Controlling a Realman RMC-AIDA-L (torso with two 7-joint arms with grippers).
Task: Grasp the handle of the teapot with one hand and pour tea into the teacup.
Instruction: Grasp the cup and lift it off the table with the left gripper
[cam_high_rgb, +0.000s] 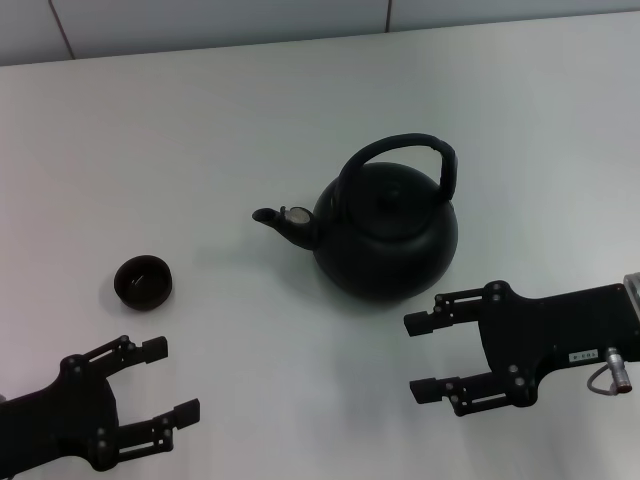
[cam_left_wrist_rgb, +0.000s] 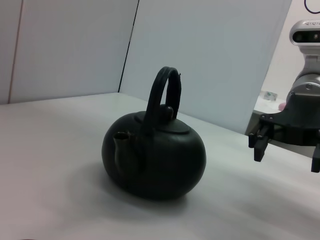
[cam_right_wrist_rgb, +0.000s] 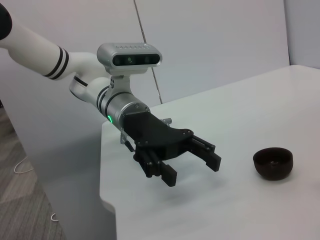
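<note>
Mid-bench: teapot (cam_high_rgb: 388, 232) upright, spout toward the left edge, handle (cam_high_rgb: 400, 152) arched over the lid, untouched. Teacup (cam_high_rgb: 143, 281) well apart, nearer the left edge. Right claw (cam_high_rgb: 427, 355) near the front edge, just beside the teapot, fingers spread, empty. Left claw (cam_high_rgb: 170, 380) at the front-left corner, fingers spread, empty.

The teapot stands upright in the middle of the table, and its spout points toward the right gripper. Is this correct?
Not quite. The teapot stands upright, but its spout points toward the robot's left, the side of the teacup, away from the right gripper. The head view shows this.
</note>
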